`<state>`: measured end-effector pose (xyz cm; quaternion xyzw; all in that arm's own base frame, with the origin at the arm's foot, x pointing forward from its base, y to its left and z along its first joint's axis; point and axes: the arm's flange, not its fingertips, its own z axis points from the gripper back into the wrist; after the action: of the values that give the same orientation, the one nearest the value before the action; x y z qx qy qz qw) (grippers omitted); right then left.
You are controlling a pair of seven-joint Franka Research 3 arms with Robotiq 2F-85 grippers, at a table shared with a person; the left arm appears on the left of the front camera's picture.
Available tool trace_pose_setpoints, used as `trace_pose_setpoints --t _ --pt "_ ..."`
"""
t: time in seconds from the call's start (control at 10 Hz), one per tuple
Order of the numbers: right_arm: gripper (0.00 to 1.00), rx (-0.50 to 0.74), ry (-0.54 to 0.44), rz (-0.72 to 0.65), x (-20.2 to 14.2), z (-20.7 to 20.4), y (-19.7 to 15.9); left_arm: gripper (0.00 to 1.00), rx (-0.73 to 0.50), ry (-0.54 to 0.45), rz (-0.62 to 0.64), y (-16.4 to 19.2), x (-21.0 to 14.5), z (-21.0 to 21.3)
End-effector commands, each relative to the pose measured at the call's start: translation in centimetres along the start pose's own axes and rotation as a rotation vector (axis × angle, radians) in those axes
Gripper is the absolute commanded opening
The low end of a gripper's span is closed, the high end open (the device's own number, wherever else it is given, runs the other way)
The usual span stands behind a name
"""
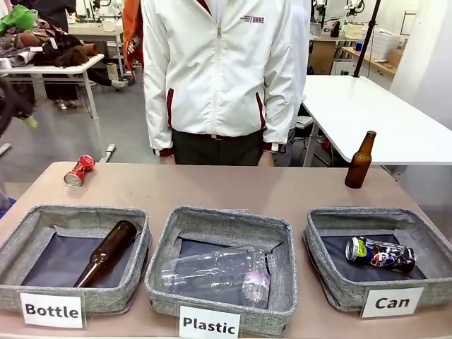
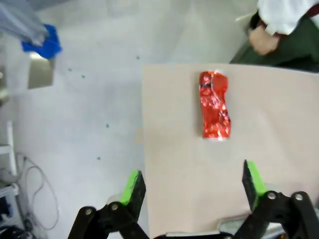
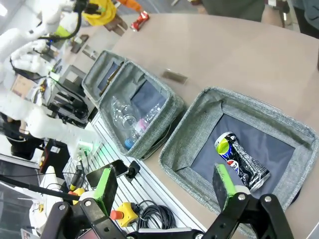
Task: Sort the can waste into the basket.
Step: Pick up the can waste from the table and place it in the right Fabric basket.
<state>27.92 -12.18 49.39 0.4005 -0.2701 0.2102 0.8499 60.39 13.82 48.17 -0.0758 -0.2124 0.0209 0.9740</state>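
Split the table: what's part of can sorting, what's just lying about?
Job: crushed red can, dark can, Can basket.
Lying about: standing brown bottle, Bottle basket with lying brown bottle, Plastic basket with clear bottle.

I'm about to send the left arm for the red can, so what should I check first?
1. Left gripper open: ok.
2. Red can lies ahead of its fingers, untouched: ok.
3. Table around the red can free of other things: ok.
4. Person's hand off the table, away from the can: ok.
5. Can basket has room beside the dark can: ok.
6. Right gripper, open, hangs off to the side of that basket; whether it blocks the drop: cannot tell.
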Motion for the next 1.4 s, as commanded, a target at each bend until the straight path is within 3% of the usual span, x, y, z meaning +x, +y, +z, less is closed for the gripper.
trace_pose_setpoints --t 0.0,0.2,0.5,1.0,1.3 --pt "1.0 0.004 -0.002 0.027 0.0 0.3 -0.1 1.0 -0.022 0.098 0.001 0.0 5.1 -2.9" --pt "1.0 0.004 -0.002 0.027 0.0 0.3 -0.1 1.0 -0.015 0.158 -0.059 -0.6 7.7 -9.0" --pt "1.0 0.004 -0.002 0.027 0.0 0.3 -0.1 1.0 -0.007 0.23 -0.108 -1.6 8.3 -15.0" --pt "1.0 0.004 -0.002 0.027 0.0 0.3 -0.1 1.0 0.019 0.293 -0.127 -4.1 4.5 -20.4" --pt "1.0 0.004 -0.002 0.027 0.0 0.3 -0.1 1.0 0.039 0.298 -0.142 -4.5 3.6 -21.5"
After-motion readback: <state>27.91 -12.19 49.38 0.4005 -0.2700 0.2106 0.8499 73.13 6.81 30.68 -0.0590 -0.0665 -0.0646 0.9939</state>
